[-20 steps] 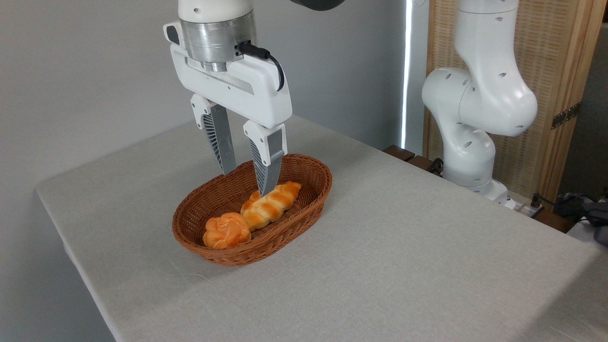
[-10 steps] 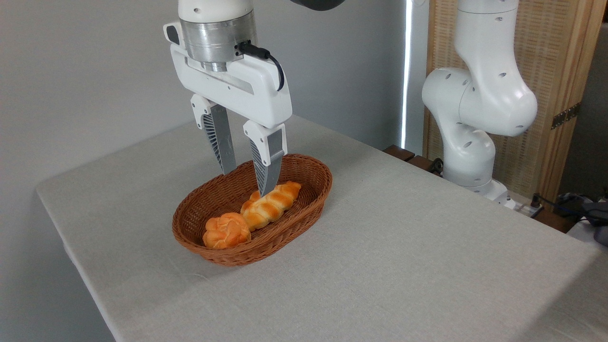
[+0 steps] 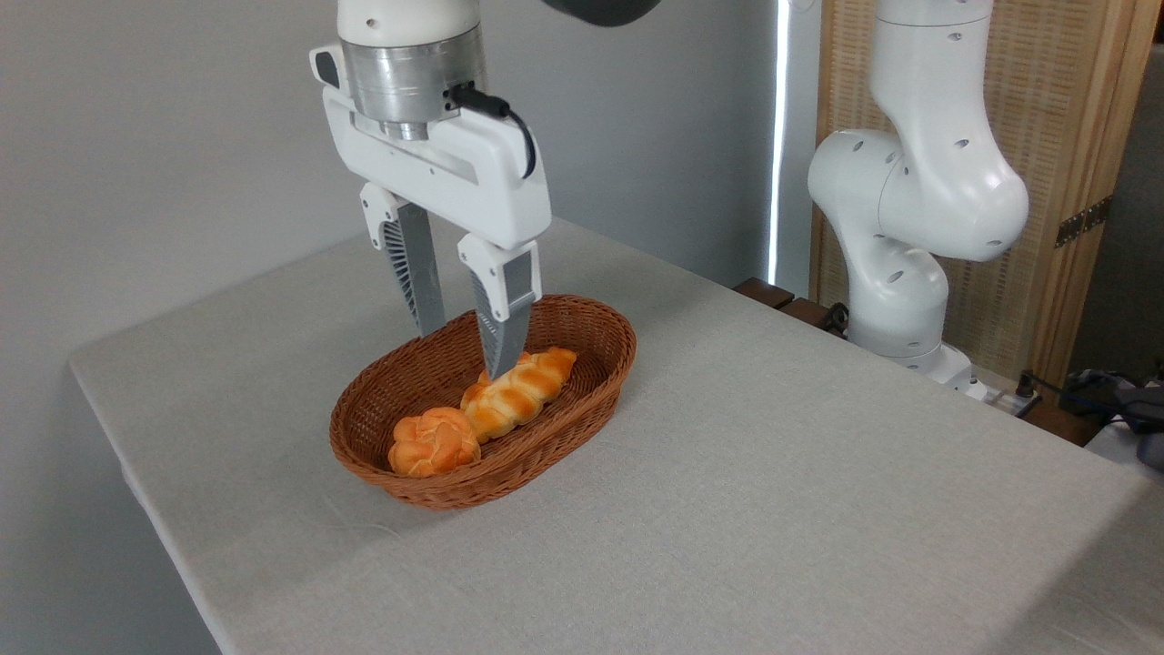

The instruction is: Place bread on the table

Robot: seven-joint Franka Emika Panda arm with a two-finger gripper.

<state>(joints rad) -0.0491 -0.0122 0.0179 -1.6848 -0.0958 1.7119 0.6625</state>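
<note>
- Table (image 3: 773, 509): light grey; carries wicker basket (image 3: 596, 387), taken as landmark.
- Gripper (image 3: 464, 350): above basket middle, fingers fully parted, nothing held; right fingertip just over braided loaf (image 3: 518, 393).
- Bread (image 3: 434, 441): round bun at basket's near-left end, touching loaf's end, no clear long axis.
- Key relation: bun lies toward basket's near-left end from fingertips, and lower; likely needs shift that way, then descent.

No readable text, label, brand, number or sign shows on anything in view.
</note>
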